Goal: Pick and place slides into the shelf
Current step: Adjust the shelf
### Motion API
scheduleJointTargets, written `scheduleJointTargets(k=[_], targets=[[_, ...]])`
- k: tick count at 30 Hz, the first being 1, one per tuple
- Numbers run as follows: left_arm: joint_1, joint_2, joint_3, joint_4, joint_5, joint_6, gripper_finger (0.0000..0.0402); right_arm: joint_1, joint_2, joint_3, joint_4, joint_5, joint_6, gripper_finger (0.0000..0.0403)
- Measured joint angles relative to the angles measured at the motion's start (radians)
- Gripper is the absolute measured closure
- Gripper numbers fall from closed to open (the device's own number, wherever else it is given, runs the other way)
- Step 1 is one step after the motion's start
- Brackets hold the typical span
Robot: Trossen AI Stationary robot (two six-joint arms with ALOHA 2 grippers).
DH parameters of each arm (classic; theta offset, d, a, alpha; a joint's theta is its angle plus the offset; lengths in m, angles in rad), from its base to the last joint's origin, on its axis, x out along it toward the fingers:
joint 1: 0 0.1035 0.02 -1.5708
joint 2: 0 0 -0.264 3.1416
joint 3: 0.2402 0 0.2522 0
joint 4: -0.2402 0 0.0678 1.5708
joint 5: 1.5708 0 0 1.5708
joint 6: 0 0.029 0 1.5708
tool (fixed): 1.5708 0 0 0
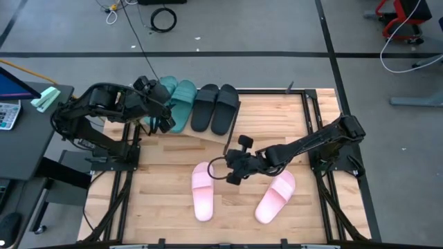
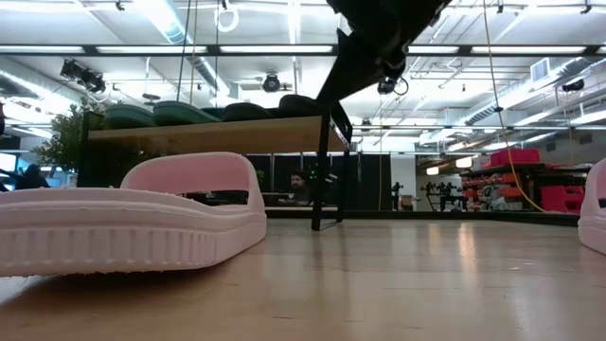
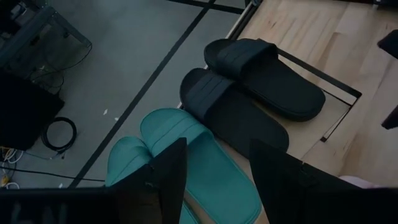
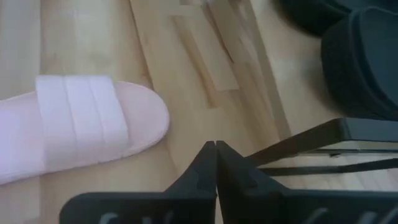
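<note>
On the shelf (image 1: 208, 135) at the back of the desk (image 1: 173, 207), the two teal slides (image 1: 176, 104) and the two black slides (image 1: 214, 107) are already sitting side by side, while the two pink slides (image 1: 202, 191) are still lying flat on the desk boards, well apart from each other, the second pink one (image 1: 275, 196) nearer the right arm. The right gripper (image 1: 232, 166) is hanging between the pink pair, just beside the first one's strap end, with its fingers pressed together and pinching nothing. The left gripper (image 1: 160, 119) is hovering over the teal pair with its fingers spread and empty. These slides are looking light, rubbery and somewhat bendy, with a ribbed sole edge that should be giving decent friction; nothing fragile here. The broad strap arching over the footbed is likely the best hold, one finger going under it and one over, since a pinch on the thin sole rim may be flexing and letting the slide droop or twist
</note>
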Motion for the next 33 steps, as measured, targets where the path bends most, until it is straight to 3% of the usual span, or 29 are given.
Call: scheduleJointTargets(k=[6,9,16,18,24,28,33], targets=[[0.000,0.000,0.000,0.000,0.000,0.000,0.0221,0.003,0.000,0.000,-0.012,-0.100,0.046,0.0389],[0.000,0.000,0.000,0.000,0.000,0.000,0.0222,0.004,0.004,0.000,-0.029,-0.097,0.094,0.0396],[-0.008,0.000,-0.010,0.004,0.015,0.003,0.0223,0.016,-0.002,0.000,-0.192,0.082,0.141,0.0398],[-0.022,0.000,-0.041,0.015,0.026,0.004,0.0221,0.017,-0.017,0.000,-0.240,0.090,0.147,0.0400],[-0.123,0.000,-0.233,0.185,0.029,-0.002,0.0224,0.017,-0.091,0.000,-0.319,0.098,0.164,0.0398],[-0.173,0.002,-0.433,0.446,0.021,0.031,0.0224,0.017,-0.172,0.000,-0.343,0.112,0.164,0.0399],[-0.159,0.002,-0.653,0.694,0.003,0.008,0.0221,0.017,-0.274,0.001,-0.410,0.116,0.196,0.0400]])
